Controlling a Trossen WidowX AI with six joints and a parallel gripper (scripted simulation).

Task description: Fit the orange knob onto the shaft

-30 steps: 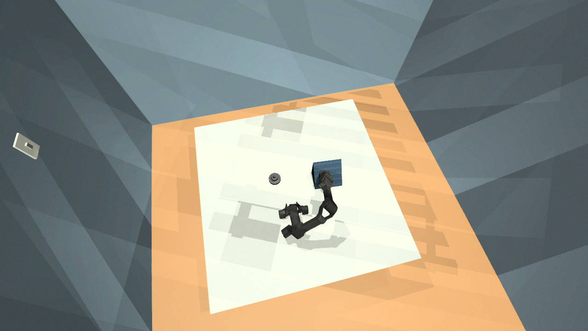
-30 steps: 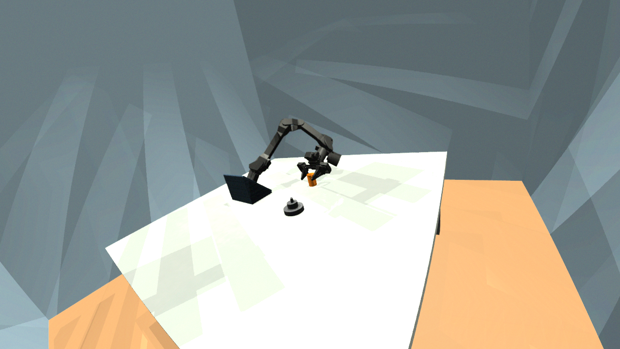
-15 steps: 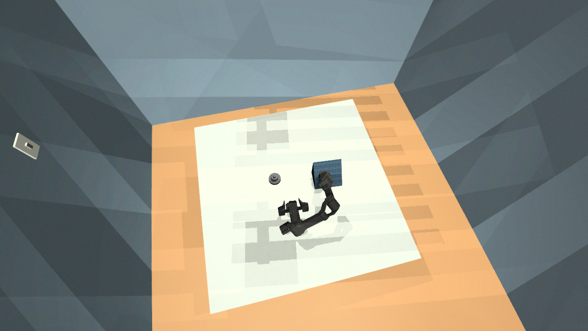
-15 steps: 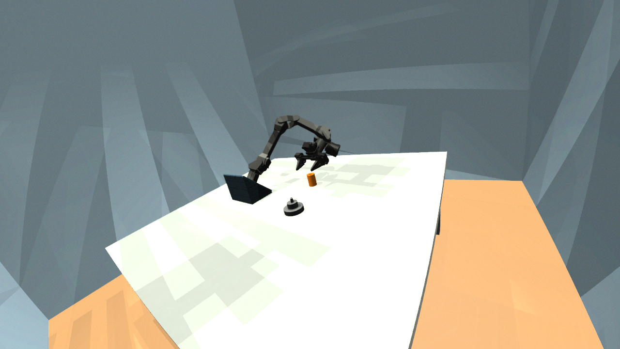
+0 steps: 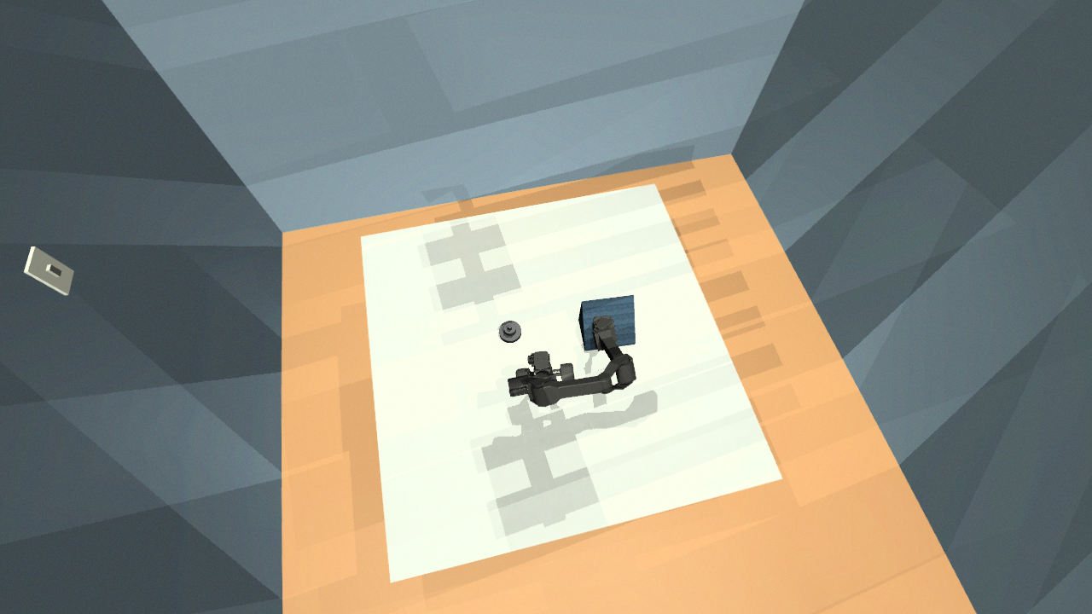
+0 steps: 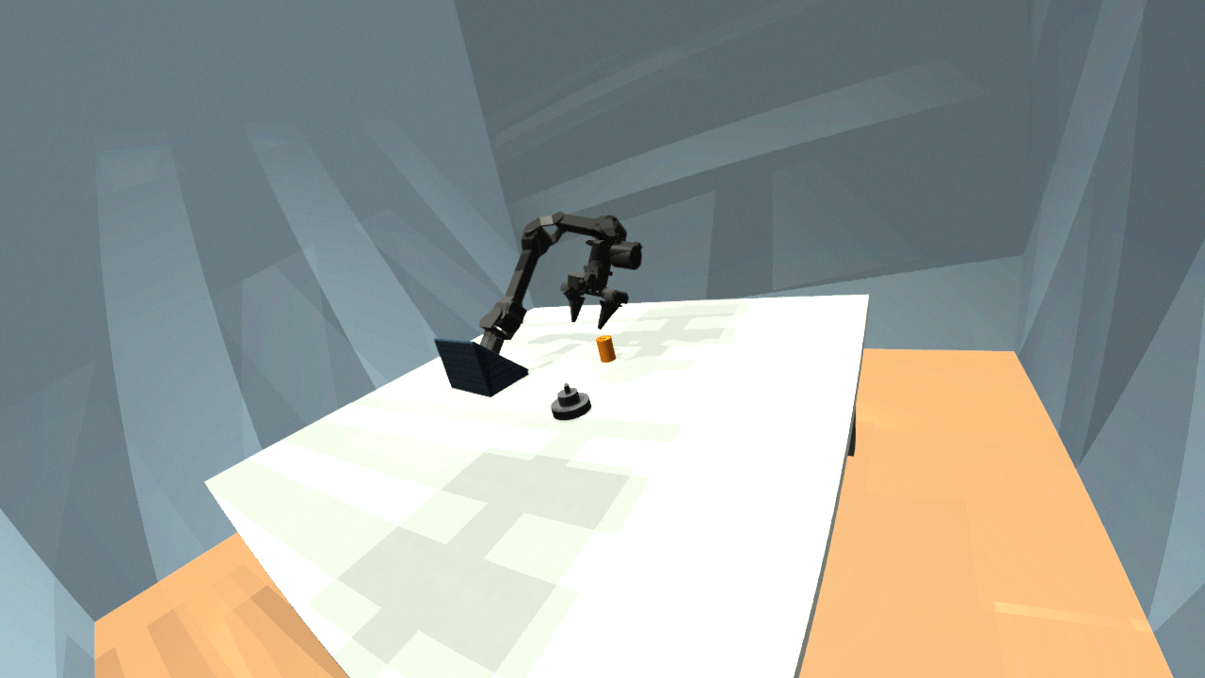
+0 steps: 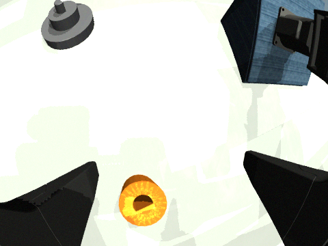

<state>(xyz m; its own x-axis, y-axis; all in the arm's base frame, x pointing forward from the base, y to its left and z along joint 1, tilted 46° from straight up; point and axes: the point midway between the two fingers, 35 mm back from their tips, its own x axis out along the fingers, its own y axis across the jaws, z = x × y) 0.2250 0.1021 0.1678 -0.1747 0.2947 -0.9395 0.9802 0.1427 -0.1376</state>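
Note:
The orange knob (image 6: 605, 348) (image 7: 129, 208) stands upright on the white table, its D-shaped hole facing up; the hole's flat side shows toward the bottom of the wrist view. The knob is hidden in the top view. My gripper (image 6: 586, 325) (image 7: 173, 165) is wide open and empty, above the knob and not touching it. In the wrist view the knob lies between the two black fingertips, nearer the left one. The dark round pedestal (image 5: 503, 337) (image 6: 570, 410) (image 7: 65, 44) stands apart from the knob, with its thin shaft (image 6: 567, 388) (image 7: 59, 7) bare and pointing up.
The blue wedge-shaped block (image 5: 622, 321) (image 6: 467, 368) (image 7: 280, 68) carries the arm's base, to the right of the pedestal in the top view and the wrist view. The white table top (image 5: 427, 496) (image 6: 715, 506) bears them all. A pale plate (image 5: 37, 267) is at the far left in the top view.

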